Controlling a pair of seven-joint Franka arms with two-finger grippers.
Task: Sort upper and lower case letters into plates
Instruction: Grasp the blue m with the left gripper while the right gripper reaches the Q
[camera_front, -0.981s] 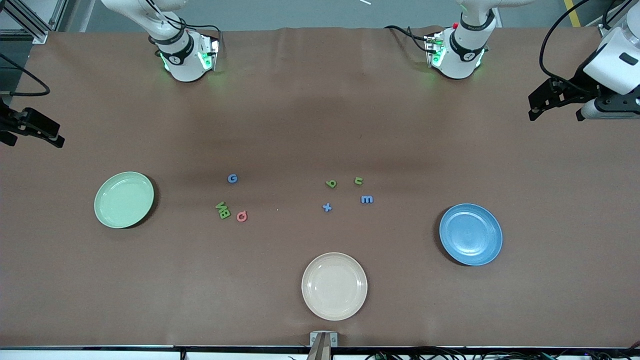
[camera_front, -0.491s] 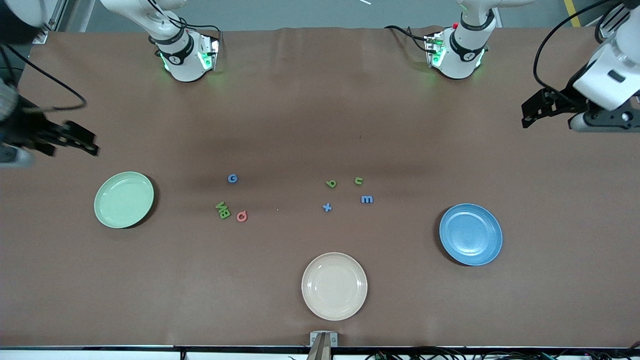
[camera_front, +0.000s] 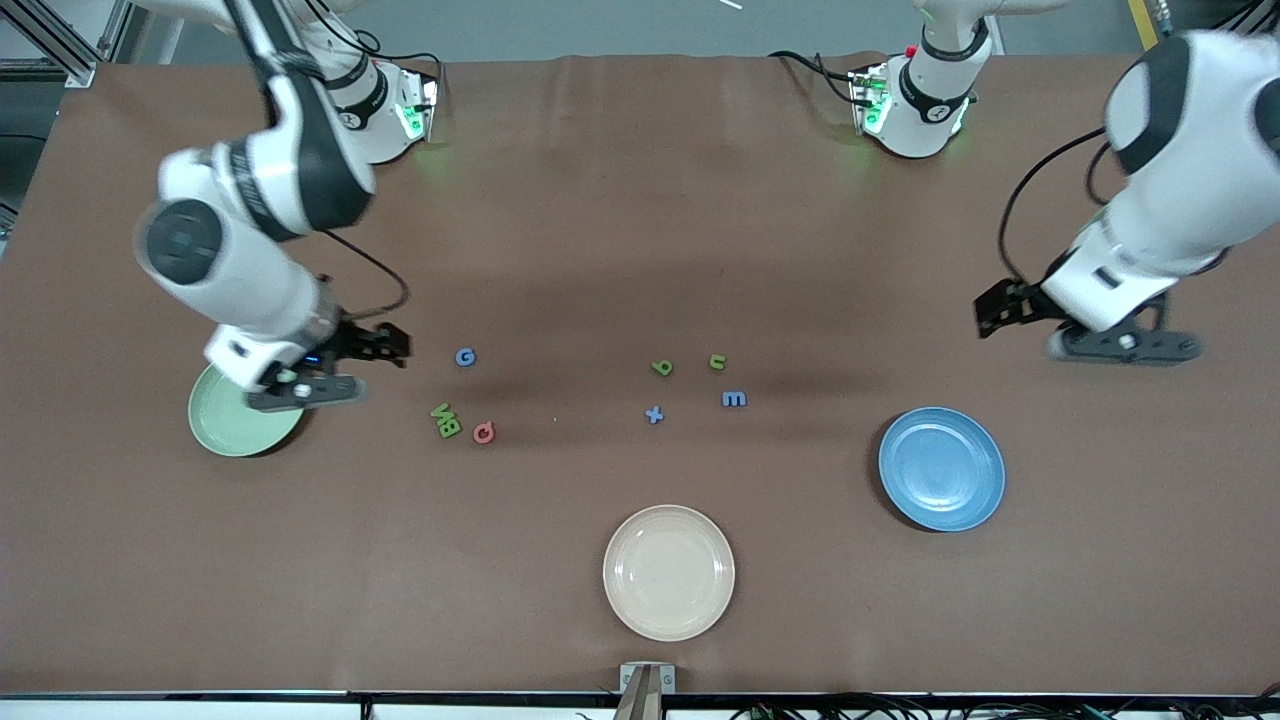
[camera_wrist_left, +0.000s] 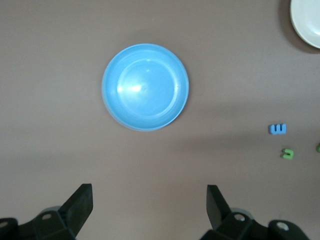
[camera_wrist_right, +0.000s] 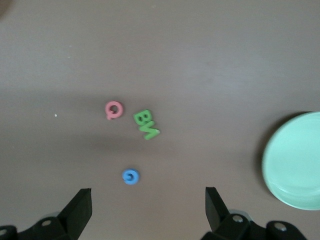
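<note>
Front view shows the right hand (camera_front: 375, 345) open and empty, hanging over the edge of the mint plate (camera_front: 235, 430), with the blue G (camera_front: 465, 357) just toward the bench's middle from it; the green B and M (camera_front: 445, 420) and the pink Q (camera_front: 483, 432) lie nearer the camera. The left hand (camera_front: 1000, 315), also open and empty, hangs over bare bench near the blue plate (camera_front: 942, 468). Lowercase b (camera_front: 662, 368), n (camera_front: 717, 361), m (camera_front: 734, 399) and x (camera_front: 654, 414) sit between the two hands. No letter is plated yet. The right arm hides part of the mint plate.
</note>
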